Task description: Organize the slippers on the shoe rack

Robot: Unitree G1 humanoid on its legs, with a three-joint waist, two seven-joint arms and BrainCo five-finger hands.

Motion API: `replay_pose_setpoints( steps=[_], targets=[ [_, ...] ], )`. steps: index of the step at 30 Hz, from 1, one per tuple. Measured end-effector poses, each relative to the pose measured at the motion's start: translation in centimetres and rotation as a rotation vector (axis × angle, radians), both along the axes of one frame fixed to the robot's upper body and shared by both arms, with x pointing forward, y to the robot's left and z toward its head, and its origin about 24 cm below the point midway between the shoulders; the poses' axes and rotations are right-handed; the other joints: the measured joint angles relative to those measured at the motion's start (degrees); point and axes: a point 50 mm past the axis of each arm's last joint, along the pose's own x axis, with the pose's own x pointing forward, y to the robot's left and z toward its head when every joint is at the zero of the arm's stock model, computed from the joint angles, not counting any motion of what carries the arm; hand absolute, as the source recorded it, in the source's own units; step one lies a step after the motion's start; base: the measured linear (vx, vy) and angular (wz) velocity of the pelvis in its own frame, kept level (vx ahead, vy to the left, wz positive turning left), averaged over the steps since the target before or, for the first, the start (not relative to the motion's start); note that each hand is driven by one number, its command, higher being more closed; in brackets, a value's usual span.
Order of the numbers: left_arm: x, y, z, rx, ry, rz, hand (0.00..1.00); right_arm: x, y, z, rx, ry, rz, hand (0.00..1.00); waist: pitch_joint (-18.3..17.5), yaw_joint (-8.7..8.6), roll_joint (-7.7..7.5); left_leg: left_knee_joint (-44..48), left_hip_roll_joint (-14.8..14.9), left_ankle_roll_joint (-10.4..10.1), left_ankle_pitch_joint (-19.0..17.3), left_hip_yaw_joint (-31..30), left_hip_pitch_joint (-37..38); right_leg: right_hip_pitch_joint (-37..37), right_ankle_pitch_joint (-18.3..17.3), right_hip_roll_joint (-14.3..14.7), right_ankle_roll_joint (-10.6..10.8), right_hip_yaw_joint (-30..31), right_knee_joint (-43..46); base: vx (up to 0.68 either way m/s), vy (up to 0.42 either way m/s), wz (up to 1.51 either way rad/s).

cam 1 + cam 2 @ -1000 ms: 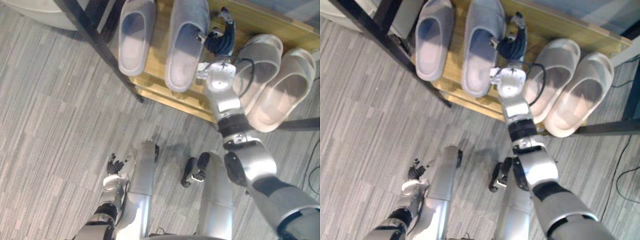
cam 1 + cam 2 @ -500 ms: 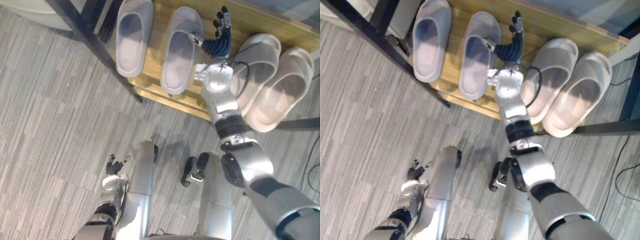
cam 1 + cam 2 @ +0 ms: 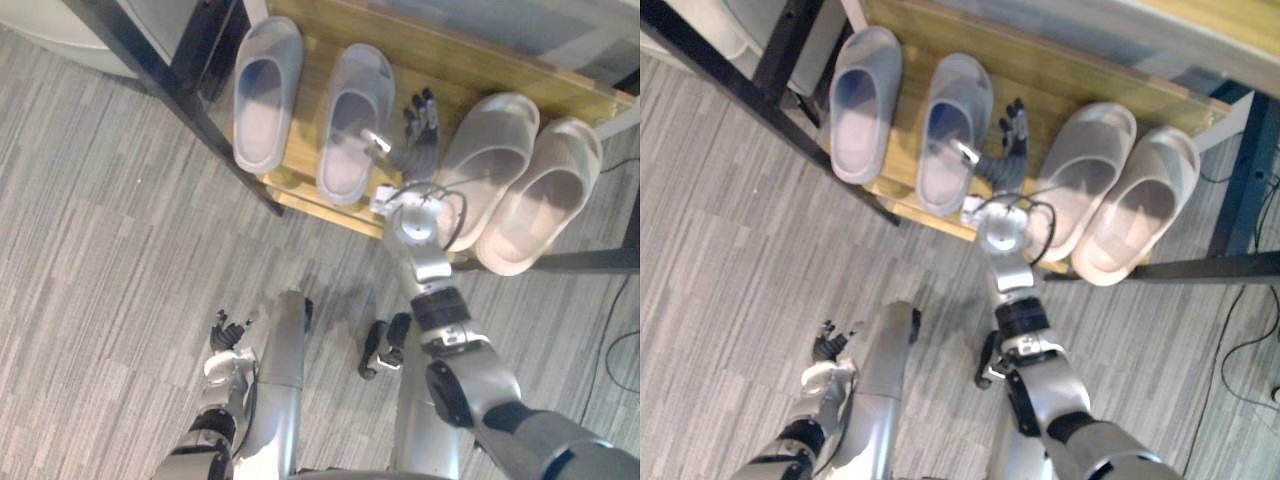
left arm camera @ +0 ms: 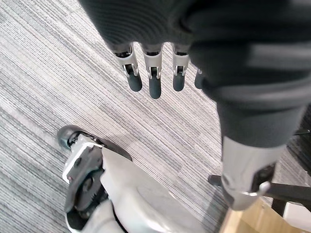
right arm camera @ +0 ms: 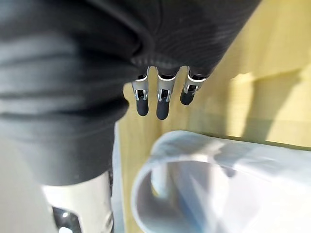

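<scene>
Two pale grey rubber slippers (image 3: 265, 95) lie side by side on the wooden shoe rack shelf (image 3: 450, 55), toes toward the back. A cream pair (image 3: 545, 195) lies angled to their right. The right hand (image 3: 417, 140) hovers between the pairs, fingers straight, holding nothing. The left hand (image 3: 226, 335) hangs low, relaxed, over grey carpet (image 3: 100, 250).

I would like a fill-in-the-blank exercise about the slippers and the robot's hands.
The wooden shelf holds ___ slippers in all. The grey pair stands to the robot's ___ of the beige pair. The right hand, open, is over the shelf ___ the two pairs. The left hand hangs open above the carpeted ___.
Missing words: four; left; between; floor.
</scene>
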Motion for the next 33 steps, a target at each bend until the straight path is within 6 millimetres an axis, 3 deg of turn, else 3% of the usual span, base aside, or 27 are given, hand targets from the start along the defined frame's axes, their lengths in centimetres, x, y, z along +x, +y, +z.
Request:
replay_pose_setpoints(
  steps=[6, 14, 22, 33],
  targets=[
    [0.1, -0.1, 0.1, 0.013, -0.002, -0.013, 0.00, -0.6, 1.5, -0.7, 0.065, 0.017, 0.073, 0.00, -0.01, 0.03, -0.03, -1.01, -0.10, -0.05, 0.23, -0.16, 0.26, 0.43, 0.01, -0.12, 0.16, -0.44, -0.78, 0.02, -0.013, 0.03],
    [0.2, -0.2, 0.3, 0.026, -0.007, -0.026, 0.00, -0.6, 1.9, -0.7, 0.217, 0.015, 0.163, 0.00, 0.01, 0.25, -0.03, -1.63, -0.50, -0.42, 0.59, -0.77, 0.24, 0.69, -0.16, -0.53, 0.49, -1.18, -1.06, 0.02, -0.014, 0.04],
    [0.4, -0.8, 0.3, 0.018, -0.012, -0.023, 0.00, 0.4, 3.2, 0.6, 0.275, 0.021, 0.223, 0.00, 0.16, 1.11, -0.03, -2.74, -1.61, -0.83, 1.66, -1.42, 0.16, 0.79, -0.27, -1.64, 0.66, -1.87, -1.06, 0.01, -0.021, 0.10],
    [0.6, -1.3, 0.5, 0.005, -0.028, -0.029, 0.00, 1.8, 0.1, 0.8, 0.264, 0.023, 0.143, 0.00, 1.87, 1.30, 0.39, -3.56, -3.01, -0.80, 2.86, -2.36, 0.74, 2.25, -0.32, -2.96, 0.73, -3.00, -1.39, 0.01, -0.009, 0.09]
  ],
)
